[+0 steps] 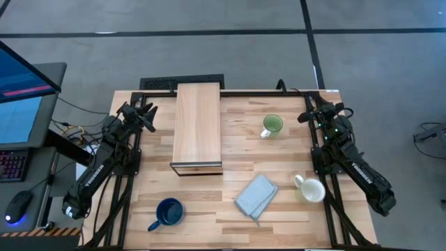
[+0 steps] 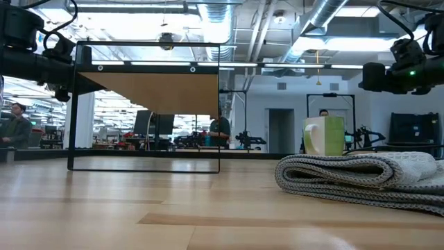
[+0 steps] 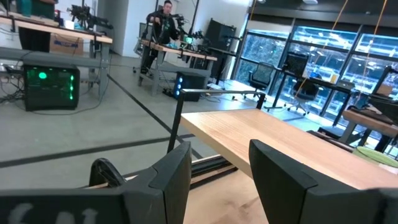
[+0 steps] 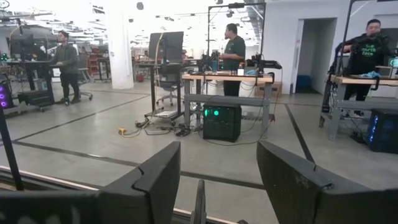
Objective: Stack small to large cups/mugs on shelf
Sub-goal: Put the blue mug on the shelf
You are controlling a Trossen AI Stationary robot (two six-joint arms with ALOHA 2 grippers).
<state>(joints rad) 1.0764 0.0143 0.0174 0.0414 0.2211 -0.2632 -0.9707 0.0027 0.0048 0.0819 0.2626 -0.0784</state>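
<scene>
On the table [image 1: 230, 216], blue mug [image 1: 168, 212], green mug [image 1: 272, 125] and white mug [image 1: 311, 189] sit empty around a folded cloth [image 1: 256, 196]; shelf [image 1: 198, 127] top bare; left hand [image 1: 145, 116] and right hand [image 1: 309, 113] open, empty.

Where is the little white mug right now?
In the high view, the white handled mug stands on the wooden table's right side near the front, beside the right arm, just right of the folded grey-blue cloth.
</scene>
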